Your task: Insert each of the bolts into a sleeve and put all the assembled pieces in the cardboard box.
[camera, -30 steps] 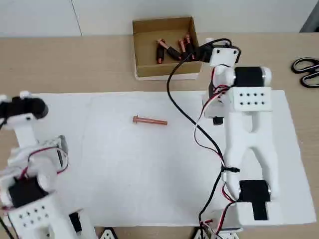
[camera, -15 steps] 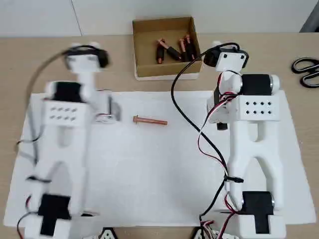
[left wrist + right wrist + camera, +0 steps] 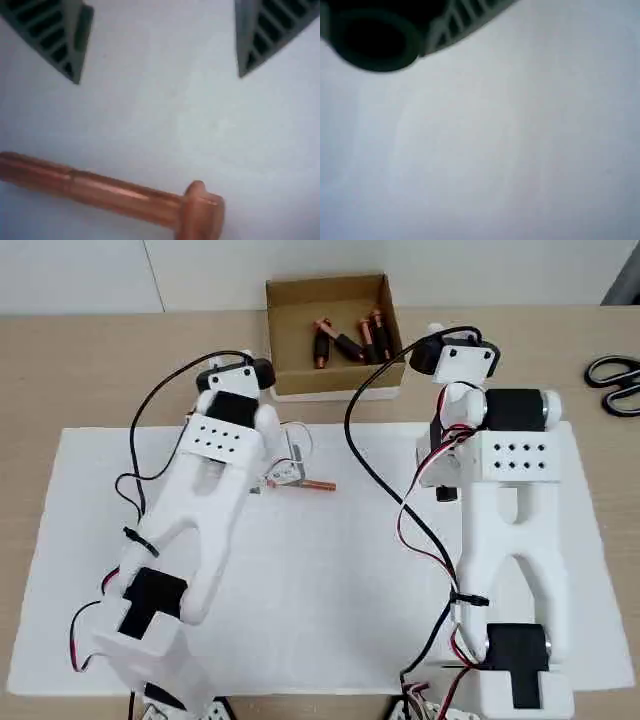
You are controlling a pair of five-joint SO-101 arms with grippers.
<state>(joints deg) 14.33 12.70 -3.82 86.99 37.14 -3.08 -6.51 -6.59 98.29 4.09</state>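
A copper bolt [image 3: 316, 485] lies on the white sheet [image 3: 330, 590], its flanged head under my left gripper [image 3: 277, 475]. In the left wrist view the bolt [image 3: 115, 192] lies flat just short of the open left gripper [image 3: 159, 72], whose ribbed fingers [image 3: 65, 45] are spread wide with nothing between them. My right gripper [image 3: 438, 485] hangs low over the sheet's right part, shut on a black sleeve [image 3: 370, 40] beside a ribbed finger [image 3: 465, 17]. The cardboard box [image 3: 285, 380] at the back holds several assembled bolt-and-sleeve pieces [image 3: 345, 340].
Black scissors [image 3: 615, 380] lie on the wooden table at the far right. The right arm's cable [image 3: 350, 410] loops over the box's near right corner. The front half of the white sheet lies bare between the two arms.
The left arm has swung in from the table's left edge and come down over the bolt. The right arm shifted slightly and then held still.
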